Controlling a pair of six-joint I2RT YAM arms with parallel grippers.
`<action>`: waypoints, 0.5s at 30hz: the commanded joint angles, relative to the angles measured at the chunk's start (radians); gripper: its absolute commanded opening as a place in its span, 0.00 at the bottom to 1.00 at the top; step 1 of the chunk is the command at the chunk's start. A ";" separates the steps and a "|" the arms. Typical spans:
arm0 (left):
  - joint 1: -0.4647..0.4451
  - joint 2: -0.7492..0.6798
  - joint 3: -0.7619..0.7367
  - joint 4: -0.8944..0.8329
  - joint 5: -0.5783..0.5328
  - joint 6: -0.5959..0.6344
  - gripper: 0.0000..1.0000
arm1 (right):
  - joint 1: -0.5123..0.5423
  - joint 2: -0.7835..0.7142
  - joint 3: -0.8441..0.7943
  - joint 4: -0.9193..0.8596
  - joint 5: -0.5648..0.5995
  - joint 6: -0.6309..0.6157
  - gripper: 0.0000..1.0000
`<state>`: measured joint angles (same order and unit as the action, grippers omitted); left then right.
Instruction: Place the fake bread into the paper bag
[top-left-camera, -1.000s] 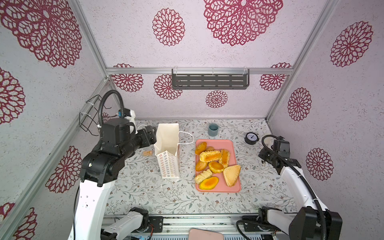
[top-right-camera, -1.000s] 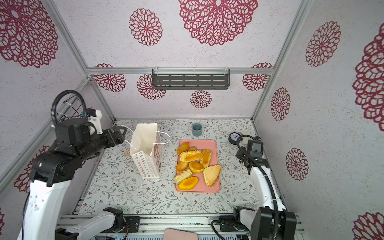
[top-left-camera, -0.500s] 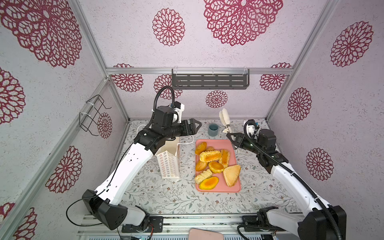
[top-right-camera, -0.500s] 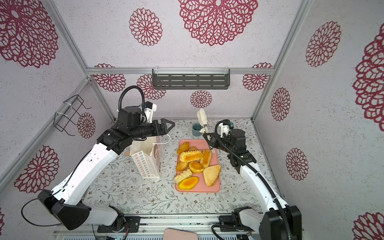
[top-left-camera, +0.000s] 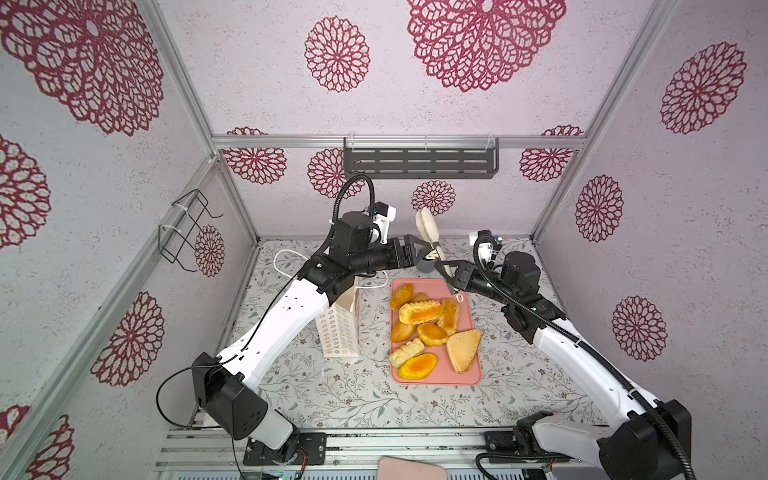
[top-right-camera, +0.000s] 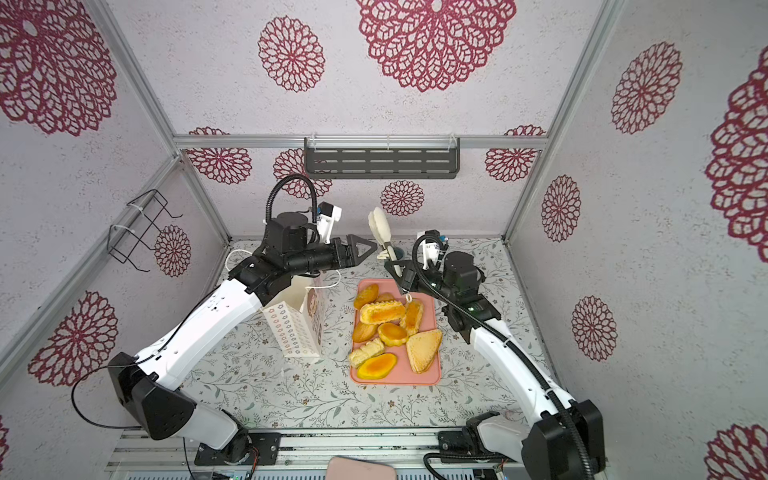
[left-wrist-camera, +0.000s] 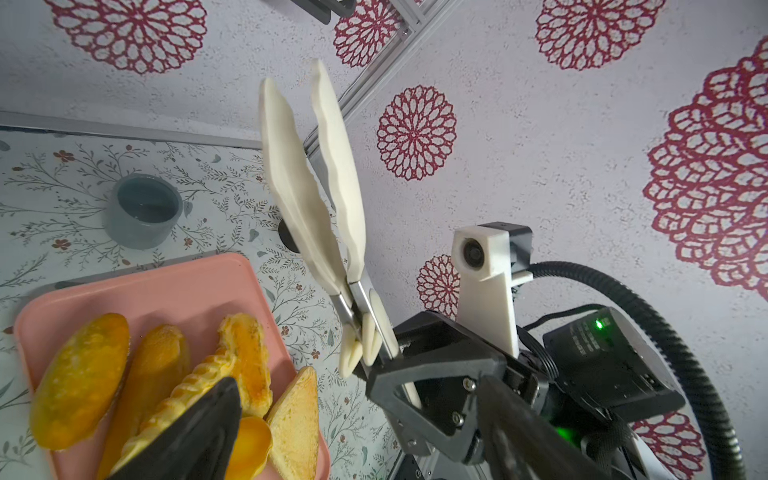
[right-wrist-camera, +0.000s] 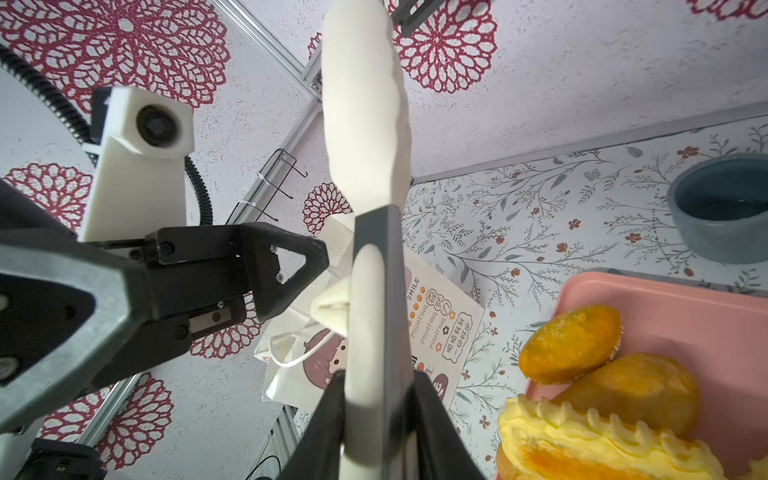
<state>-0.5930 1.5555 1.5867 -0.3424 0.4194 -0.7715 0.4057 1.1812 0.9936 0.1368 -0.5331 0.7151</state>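
Right claw (top-left-camera: 448, 274), clamped on upright tongs (top-left-camera: 428, 226), has the bread (top-left-camera: 419, 312) below it, opposite the upward-pointing tong tips; left claw (top-left-camera: 417, 249) gapes just beside the tongs.

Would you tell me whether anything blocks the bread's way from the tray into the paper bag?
Yes: the left arm reaches across above the paper bag, hiding its mouth in both top views. The fake bread lies beside it.
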 joint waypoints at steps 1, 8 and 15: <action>-0.002 0.016 0.007 0.068 0.030 -0.043 0.92 | 0.029 -0.057 0.052 -0.009 0.091 -0.086 0.26; -0.002 0.094 0.067 0.075 0.080 -0.087 0.89 | 0.109 -0.087 0.070 -0.081 0.221 -0.185 0.26; 0.000 0.139 0.065 0.218 0.167 -0.197 0.72 | 0.177 -0.101 0.096 -0.149 0.336 -0.277 0.26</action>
<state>-0.5930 1.6875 1.6341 -0.2245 0.5304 -0.9009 0.5629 1.1213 1.0367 -0.0231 -0.2756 0.5140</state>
